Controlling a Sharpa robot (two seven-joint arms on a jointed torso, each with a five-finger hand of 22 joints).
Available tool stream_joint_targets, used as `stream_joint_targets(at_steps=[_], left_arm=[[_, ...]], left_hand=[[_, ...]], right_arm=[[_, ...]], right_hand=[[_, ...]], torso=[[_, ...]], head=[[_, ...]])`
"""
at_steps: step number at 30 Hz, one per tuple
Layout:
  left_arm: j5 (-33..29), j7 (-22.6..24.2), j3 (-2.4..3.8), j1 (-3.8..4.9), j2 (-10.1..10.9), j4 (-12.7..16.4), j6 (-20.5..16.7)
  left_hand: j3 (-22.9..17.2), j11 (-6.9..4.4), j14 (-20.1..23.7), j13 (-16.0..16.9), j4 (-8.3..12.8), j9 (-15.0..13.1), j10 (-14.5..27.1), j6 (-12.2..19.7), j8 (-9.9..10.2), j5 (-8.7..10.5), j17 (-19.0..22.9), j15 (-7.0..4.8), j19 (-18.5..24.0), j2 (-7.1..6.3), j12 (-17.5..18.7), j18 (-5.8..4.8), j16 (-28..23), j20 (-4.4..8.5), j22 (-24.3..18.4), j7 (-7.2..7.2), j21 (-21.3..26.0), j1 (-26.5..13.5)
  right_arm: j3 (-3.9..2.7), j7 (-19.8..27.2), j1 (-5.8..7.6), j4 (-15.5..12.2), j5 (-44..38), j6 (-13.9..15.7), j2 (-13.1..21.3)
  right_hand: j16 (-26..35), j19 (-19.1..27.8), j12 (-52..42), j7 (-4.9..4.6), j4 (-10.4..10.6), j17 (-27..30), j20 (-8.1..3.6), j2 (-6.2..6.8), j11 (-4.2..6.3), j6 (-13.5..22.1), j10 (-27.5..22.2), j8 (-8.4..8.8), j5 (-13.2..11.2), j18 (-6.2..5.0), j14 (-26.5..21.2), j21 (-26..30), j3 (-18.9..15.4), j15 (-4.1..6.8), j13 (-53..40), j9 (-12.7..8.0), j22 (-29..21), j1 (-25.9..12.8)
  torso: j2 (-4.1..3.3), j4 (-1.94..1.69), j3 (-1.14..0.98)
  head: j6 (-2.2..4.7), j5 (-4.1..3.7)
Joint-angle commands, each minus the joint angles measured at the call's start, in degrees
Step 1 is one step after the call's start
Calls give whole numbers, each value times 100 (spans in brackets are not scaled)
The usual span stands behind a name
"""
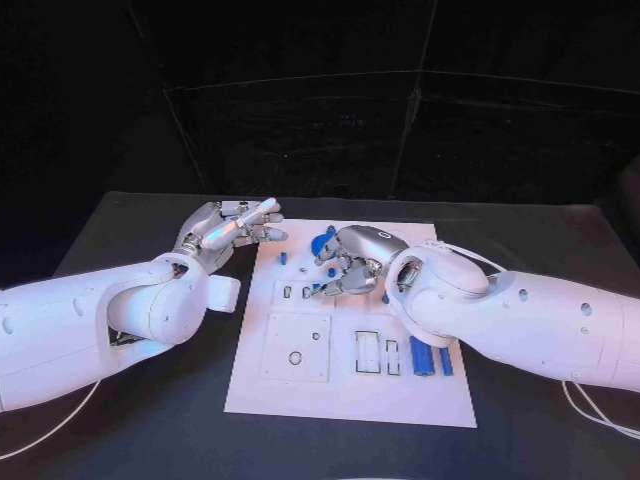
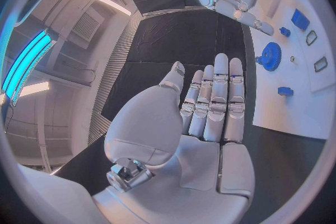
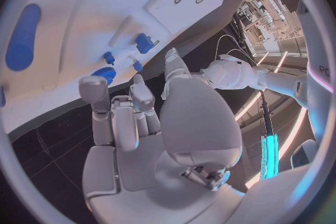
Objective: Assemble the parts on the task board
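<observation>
Task board (image 1: 352, 385) lies long axis running away from the robot; right hand (image 1: 352, 262) curls over a blue gear (image 1: 323, 243), grip unclear; left hand (image 1: 231, 228) flat, empty.

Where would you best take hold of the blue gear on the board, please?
Probably at its toothed rim, from above: the blue gear lies flat on the task board, so only rim and top face are exposed. The right robot hand hovers nearest.

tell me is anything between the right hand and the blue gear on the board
Nothing visible does. The right hand hovers over the task board right beside the blue gear, fingers apart and empty; the gap between them looks clear.
</observation>
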State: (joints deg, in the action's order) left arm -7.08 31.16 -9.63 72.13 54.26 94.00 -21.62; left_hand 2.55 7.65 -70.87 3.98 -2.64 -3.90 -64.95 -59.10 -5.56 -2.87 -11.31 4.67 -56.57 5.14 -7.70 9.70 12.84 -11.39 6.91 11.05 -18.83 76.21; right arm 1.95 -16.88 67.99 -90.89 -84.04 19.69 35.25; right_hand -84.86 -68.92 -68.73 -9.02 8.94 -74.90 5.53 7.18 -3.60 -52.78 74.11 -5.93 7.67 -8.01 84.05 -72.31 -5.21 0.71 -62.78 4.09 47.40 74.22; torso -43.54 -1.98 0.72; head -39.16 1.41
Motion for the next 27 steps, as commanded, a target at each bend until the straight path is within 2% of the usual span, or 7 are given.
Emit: stream_joint_targets(at_steps=[1,6,14,15,17,20,27], left_arm=[[586,-326,5,9,7,-55,210],[1305,-1023,7,44,35,-153,516],[3458,-3576,7,440,11,-320,1747],[3700,-3834,7,496,-15,-337,1885],[4079,-4233,7,596,-79,-377,2100],[4640,-4791,7,746,-234,-468,2377],[5541,-5689,4,950,-723,-706,2948]], left_hand=[[14,-57,-380,-8,62,6,-125,-85,26,-22,-187,-106,-266,-27,62,84,178,117,62,-38,-153,-4],[16,-355,-1522,116,82,-37,-779,-352,-14,-36,-963,-491,-1175,-74,-73,84,1210,493,384,-290,-828,-40],[80,-678,-1787,1051,-228,-376,-1501,-666,-286,-75,-6427,-795,-1886,-37,-1072,52,6584,837,1153,-610,-2112,-495],[99,-782,-1789,1525,-289,-533,-1366,-613,-457,44,-6918,-816,-2044,-1,-1606,-32,7007,900,1986,-637,-2876,-530],[169,-835,-1824,2149,-423,-750,-1146,-554,-719,-2,-7387,-819,-2354,40,-2323,-223,7371,937,3520,-652,-4080,-652],[292,-843,-1840,3418,-548,-1136,-760,-317,-1163,-34,-7571,-816,-2402,-5,-3650,-295,7507,970,4379,-672,-4755,-741],[423,-776,-1858,4010,-787,-1563,-450,24,-1629,-21,-7664,-867,-2549,115,-4258,-394,7570,936,4973,-687,-5176,-867]], right_arm=[[-5,1160,15,-113,491,596,161],[-10,1971,88,-325,1541,431,575],[-20,2448,523,-331,3407,71,1338],[-21,2468,570,-285,3550,45,1406],[-23,2499,643,-188,3749,0,1509],[-24,2535,734,14,3966,-46,1610],[-25,2607,817,381,4268,-42,1625]], right_hand=[[1,2,-42,12,19,-436,24,-103,-33,28,26,-40,47,37,380,13,-26,-30,-19,0,4,143],[92,128,32,48,-129,-271,1,-380,5,-64,-33,-117,297,-3,340,121,10,-1,56,12,-223,483],[329,371,276,46,-220,131,-12,-529,7,-23,-207,-110,530,-79,245,369,-17,10,319,-6,-695,597],[355,390,302,45,-227,172,-12,-535,7,-18,-225,-109,542,-85,235,392,-26,10,348,-7,-733,600],[378,405,331,45,-241,200,-13,-546,8,-11,-242,-108,568,-89,229,418,-37,11,377,-9,-769,611],[484,493,453,44,-269,363,-14,-563,9,-2,-325,-108,621,-118,191,524,-61,13,514,-10,-954,631],[1193,958,1645,43,-359,1324,-23,-656,17,59,-1023,-101,679,-260,-44,1146,-147,19,1847,-12,-1915,710]], torso=[[6,0,-3],[23,-13,-5],[186,23,-67],[212,32,-76],[240,39,-90],[277,45,-107],[337,61,-139]], head=[[26,-11],[66,-23],[-7,28],[-22,37],[-37,45],[-57,39],[-107,50]])
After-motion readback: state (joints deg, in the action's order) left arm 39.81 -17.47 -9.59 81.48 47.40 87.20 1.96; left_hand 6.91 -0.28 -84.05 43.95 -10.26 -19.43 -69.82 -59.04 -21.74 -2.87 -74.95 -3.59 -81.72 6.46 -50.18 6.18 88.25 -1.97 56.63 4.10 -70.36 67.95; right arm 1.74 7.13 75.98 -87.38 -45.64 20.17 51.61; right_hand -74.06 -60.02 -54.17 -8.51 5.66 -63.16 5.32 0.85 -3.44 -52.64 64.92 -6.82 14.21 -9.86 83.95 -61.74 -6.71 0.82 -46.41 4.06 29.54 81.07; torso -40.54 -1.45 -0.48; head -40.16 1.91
